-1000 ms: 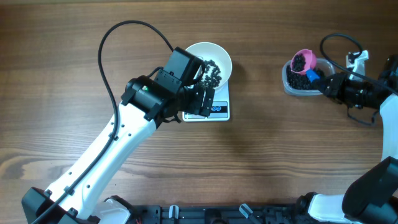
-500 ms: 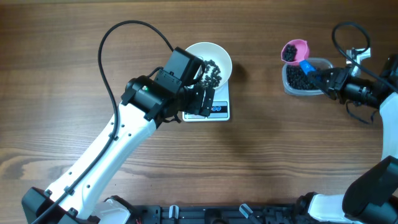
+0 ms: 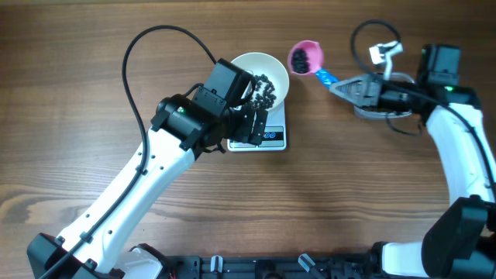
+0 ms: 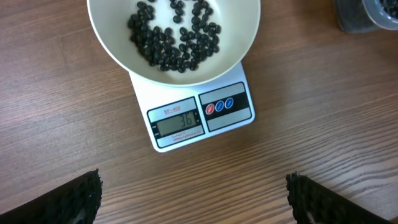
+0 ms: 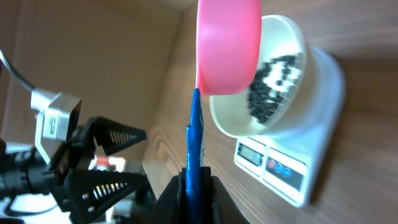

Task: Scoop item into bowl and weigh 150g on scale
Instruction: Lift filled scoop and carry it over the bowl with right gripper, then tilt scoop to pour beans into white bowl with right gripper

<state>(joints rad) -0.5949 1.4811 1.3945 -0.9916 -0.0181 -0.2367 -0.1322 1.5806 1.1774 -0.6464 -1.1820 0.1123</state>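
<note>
Swings pink scoop cup left, beside round glossy white bowl, blue handle pinched in right hand; holds left hand spread above white rectangular scale.

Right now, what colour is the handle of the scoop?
Blue handle, pink cup; the right wrist view shows it best.

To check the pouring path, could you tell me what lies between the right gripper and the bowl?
Only the pink scoop held by the right gripper, loaded with beans, and bare table, seen from overhead.
</note>
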